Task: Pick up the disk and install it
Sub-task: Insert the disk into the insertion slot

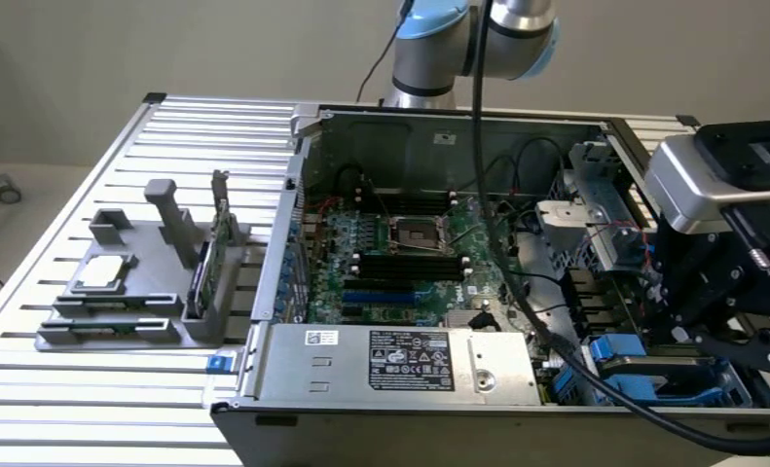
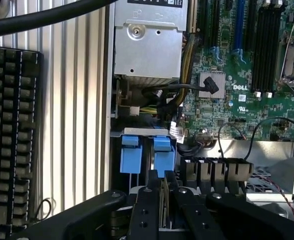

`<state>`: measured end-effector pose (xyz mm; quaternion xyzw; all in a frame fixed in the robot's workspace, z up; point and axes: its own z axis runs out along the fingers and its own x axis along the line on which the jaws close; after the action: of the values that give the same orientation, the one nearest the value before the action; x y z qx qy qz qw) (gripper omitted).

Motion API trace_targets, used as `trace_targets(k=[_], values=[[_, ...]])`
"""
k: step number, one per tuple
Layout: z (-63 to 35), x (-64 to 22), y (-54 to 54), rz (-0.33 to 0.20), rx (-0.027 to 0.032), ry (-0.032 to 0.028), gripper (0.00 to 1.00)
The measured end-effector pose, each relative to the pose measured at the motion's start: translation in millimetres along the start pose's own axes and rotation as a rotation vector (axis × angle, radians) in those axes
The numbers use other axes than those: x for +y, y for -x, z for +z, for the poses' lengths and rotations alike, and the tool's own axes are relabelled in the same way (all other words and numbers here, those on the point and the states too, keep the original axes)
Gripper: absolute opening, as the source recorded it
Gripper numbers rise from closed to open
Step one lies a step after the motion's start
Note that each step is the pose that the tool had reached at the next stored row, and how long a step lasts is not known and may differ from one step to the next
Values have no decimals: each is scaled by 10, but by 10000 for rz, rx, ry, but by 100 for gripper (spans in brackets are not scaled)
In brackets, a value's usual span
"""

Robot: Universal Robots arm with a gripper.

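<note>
Disk point(image 2: 163, 167) stands on edge in the case's drive bay point(image 1: 644, 375), blue rails showing, directly below my gripper point(image 2: 163, 181). Its thin edge runs along the gap between the fingers, which sit narrow against either flat face. They seem to pinch it, though I can't confirm contact.

Soft, even light is cast from above: the ribbed aluminium table point(image 1: 125, 389) is rendered bright, while the far inside of the open grey computer case point(image 1: 398, 126) is left dimmer. Mild glare is seen on the silver power supply box point(image 2: 147, 45), and the edge of the flat silver disk point(image 2: 164, 200) is shaded by the black gripper point(image 2: 163, 176).
</note>
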<state>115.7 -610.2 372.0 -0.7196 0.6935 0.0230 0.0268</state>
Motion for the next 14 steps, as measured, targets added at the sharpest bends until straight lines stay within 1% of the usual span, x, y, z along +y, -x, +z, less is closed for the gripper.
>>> trace_targets(k=[6, 8, 9, 14], values=[[108, -3, -8, 0, 0, 0, 20], [145, -3, -10, 0, 0, 0, 21], [163, -4, -12, 0, 1, 0, 28], [254, -6, -18, 0, 0, 0, 28]])
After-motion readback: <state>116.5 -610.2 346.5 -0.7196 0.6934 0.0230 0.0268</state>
